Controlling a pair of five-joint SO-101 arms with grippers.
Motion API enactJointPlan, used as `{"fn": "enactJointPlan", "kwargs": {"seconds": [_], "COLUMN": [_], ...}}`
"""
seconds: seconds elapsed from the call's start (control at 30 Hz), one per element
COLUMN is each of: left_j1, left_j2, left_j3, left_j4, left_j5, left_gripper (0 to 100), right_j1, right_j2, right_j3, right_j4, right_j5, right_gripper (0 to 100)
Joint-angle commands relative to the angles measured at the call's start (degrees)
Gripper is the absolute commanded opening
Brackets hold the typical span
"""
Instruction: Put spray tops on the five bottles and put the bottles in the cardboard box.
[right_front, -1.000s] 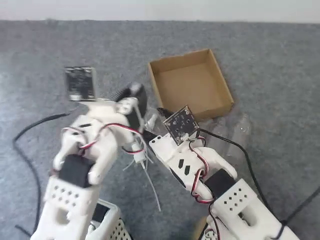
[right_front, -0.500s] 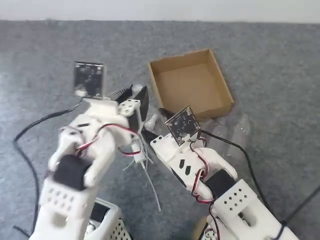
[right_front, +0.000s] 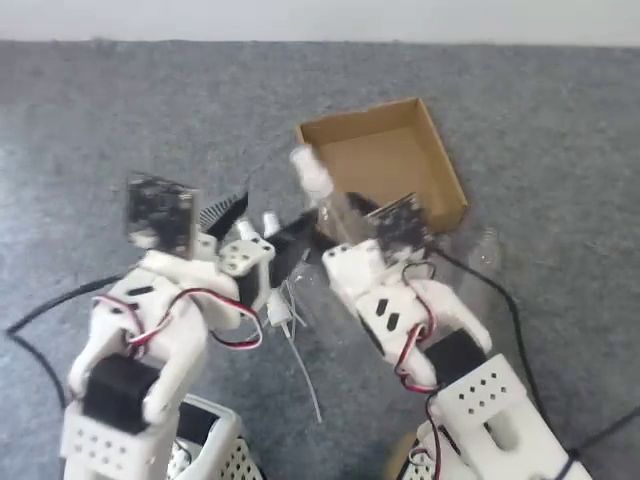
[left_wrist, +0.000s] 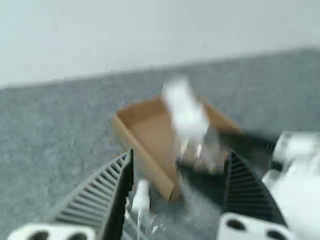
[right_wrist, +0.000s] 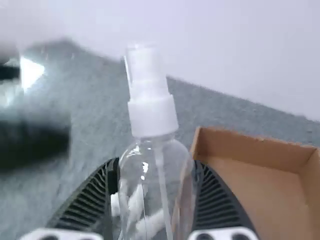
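Observation:
My right gripper (right_front: 340, 222) is shut on a clear bottle (right_wrist: 152, 172) that carries a white spray top (right_wrist: 148, 97). In the high view the bottle (right_front: 332, 212) is held off the carpet, tilted, with its spray top (right_front: 310, 175) at the left edge of the cardboard box (right_front: 385, 160). My left gripper (right_front: 258, 222) stands open just left of the bottle with nothing between its fingers (left_wrist: 107, 200). In the left wrist view the bottle (left_wrist: 187, 117) is blurred in front of the box (left_wrist: 145, 135).
Clear bottles (right_front: 478, 252) without tops lie on the grey carpet right of the right arm. Loose spray tops with thin tubes (right_front: 288, 318) lie between the arms. Part of an arm's white base (right_front: 215, 450) sits at the near left edge. Cables trail beside both arms.
The right arm has lifted the capped bottle up and toward the box. The left gripper has come off the bottle's top and opened.

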Motion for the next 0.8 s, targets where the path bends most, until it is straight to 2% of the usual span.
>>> {"fn": "enactJointPlan", "kwargs": {"seconds": [0.0,0.17,0.3,0.57,0.77], "left_j1": [-0.2,2.7,4.1,-2.4,-3.4], "left_j2": [-5.6,-15.1,-19.2,-10.2,-2.5], "left_j3": [7.6,16.3,24.7,28.4,28.4], "left_j4": [0.2,-1.8,-7.7,-20.3,-25.1], "left_j5": [-4.2,-4.9,-6.8,-7.5,-7.6], "left_gripper": [27,31,35,35,35], "right_j1": [1.9,1.5,1.5,-6.2,-5.0], "right_j2": [2.8,14.5,21.4,19.4,15.2], "right_j3": [-10.5,-20.7,-26.1,-31.5,-31.5], "right_j4": [1.7,2.2,3.3,15.3,19.3], "right_j5": [-2.5,-2.7,-2.8,-2.7,-2.3], "right_gripper": [0.6,0.6,0.6,0.6,0.6]}}
